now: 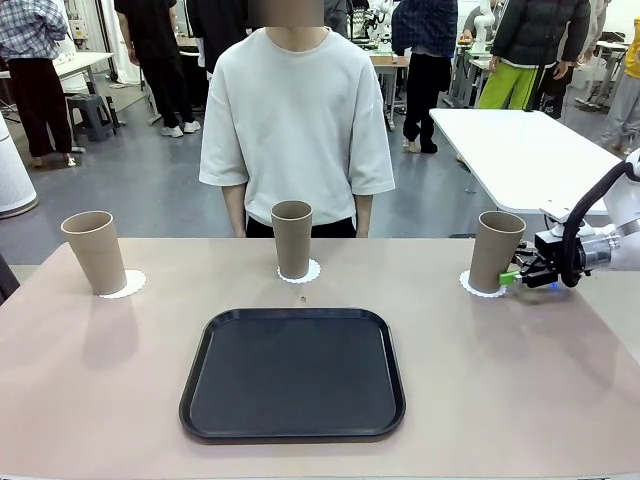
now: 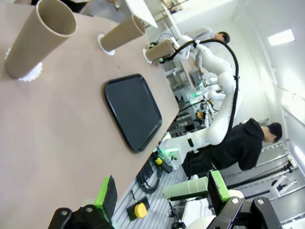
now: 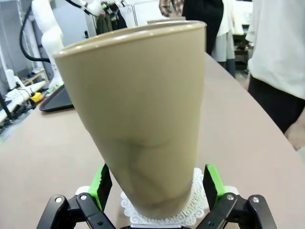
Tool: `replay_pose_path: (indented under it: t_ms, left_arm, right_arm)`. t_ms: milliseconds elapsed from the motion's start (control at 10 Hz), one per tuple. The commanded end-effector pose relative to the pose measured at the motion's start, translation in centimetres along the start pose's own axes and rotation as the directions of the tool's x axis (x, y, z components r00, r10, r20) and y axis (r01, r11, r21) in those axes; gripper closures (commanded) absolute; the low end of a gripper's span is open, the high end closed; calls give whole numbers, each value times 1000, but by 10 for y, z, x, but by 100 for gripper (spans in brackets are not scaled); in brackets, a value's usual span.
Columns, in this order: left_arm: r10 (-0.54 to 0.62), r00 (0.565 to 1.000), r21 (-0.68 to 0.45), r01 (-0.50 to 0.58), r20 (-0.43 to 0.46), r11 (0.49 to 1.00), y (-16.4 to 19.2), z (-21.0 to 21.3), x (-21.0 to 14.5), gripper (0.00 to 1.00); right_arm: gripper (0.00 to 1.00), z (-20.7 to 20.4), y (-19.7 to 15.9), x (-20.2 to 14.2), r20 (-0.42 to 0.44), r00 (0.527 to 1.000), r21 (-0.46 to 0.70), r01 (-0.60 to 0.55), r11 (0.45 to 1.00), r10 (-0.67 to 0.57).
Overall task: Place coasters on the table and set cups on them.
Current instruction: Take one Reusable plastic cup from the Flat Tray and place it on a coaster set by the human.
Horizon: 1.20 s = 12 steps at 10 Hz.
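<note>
R hand (image 1: 512, 277) partly behind right cup (image 1: 495, 250) in front view. That cup hides most of its coaster (image 3: 164, 210) in wrist view. Tabletop (image 1: 100, 400) cut off at bottom edge.

Three upright tan cups (image 1: 95, 250) (image 1: 292, 238) (image 1: 495, 250), each on a lacy white coaster (image 1: 124, 284), across the beige table (image 1: 90, 400).

No legible text, label, brand, number or sign appears in any of the three views. The cups (image 1: 291, 238), the coasters (image 1: 300, 272), the black tray (image 1: 293, 373) and the table (image 1: 100, 380) carry plain, unprinted surfaces. Items in the background are too small or too blurred for any lettering on them to be read.
</note>
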<state>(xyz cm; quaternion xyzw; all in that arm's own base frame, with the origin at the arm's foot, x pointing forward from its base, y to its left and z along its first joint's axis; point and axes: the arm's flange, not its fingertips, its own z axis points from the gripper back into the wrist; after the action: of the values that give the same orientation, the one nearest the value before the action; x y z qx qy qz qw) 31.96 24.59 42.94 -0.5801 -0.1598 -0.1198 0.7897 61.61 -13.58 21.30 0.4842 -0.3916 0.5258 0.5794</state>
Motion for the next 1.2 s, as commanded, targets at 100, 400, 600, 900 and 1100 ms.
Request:
replay_pose_path:
  t_ms: [100, 400, 600, 900, 1100]
  left_arm:
    - [-6, 1000, 0, 6, 7, 1000, -1, 2, 0, 0]
    - [-6, 1000, 0, 6, 7, 1000, -1, 2, 0, 0]
    - [-6, 1000, 0, 6, 7, 1000, -1, 2, 0, 0]
    - [-6, 1000, 0, 6, 7, 1000, -1, 2, 0, 0]
    - [-6, 1000, 0, 6, 7, 1000, -1, 2, 0, 0]
  right_arm:
    - [0, 12, -8, 7, -52, 998, -63, 22, 998, -25]
    - [0, 39, 6, 21, -189, 980, -161, 24, 987, -55]
    - [0, 70, 16, 41, -233, 969, -273, 21, 962, -88]
    - [0, 106, 43, 83, -416, 895, -404, -22, 914, -162]
    - [0, 105, 85, 127, -629, 762, -375, -122, 919, -155]
